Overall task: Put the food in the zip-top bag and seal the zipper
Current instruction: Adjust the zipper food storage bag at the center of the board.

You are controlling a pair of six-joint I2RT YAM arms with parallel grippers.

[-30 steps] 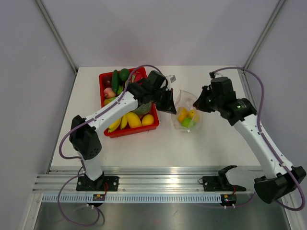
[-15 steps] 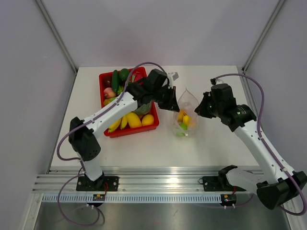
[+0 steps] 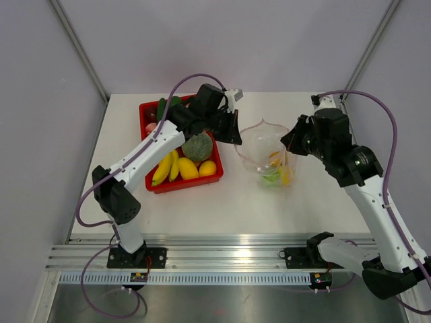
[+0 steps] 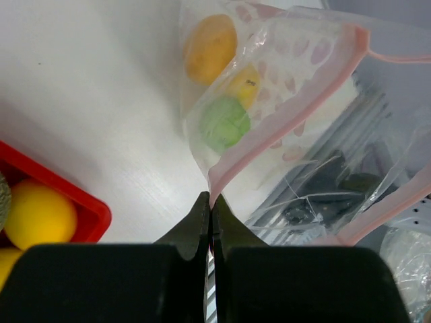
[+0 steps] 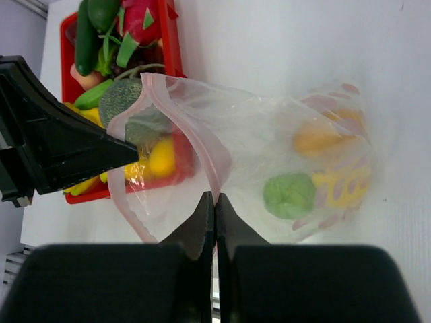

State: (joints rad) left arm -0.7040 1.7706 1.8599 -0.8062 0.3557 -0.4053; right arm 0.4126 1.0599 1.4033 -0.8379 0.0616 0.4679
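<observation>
Item: zip-top bag [image 3: 264, 153], clear crinkly film w/ pink-edged mouth; held betw. both claws over table [image 3: 222, 208], at 3 o'clock of red tray [image 3: 182, 187]. Can't tell if its bottom touches table.
Mouth: spread wide, facing up in top view; zipper [image 5: 190, 128] not sealed.
Contents: 3 pcs food at bottom end: orange pc [image 4: 210, 47], yellow pc [image 4: 244, 82], green pc [image 4: 225, 123].
Left claw [image 4: 211, 198]: closed, pinching mouth edge at bag's 9 o'clock.
Right claw [image 5: 214, 198]: closed, pinching opp. edge at bag's 3 o'clock.
Stock in tray: melon [image 3: 197, 146], yellow fruit [image 3: 186, 168], green and red items at far end.
Handling, bag (est.): v. light, limp, slick; no shape of its own; prob. folds shut if either pinch lets go. Best hold is on zipper strip, the stiffest part; thin film below it likely slips.
Handling, food (est.): hard light plastic, rounded, apt to roll. Melon bulkiest, needs widest mouth; take across middle.
Risk (est.): added load sags bag and drags rim from pinch.
</observation>
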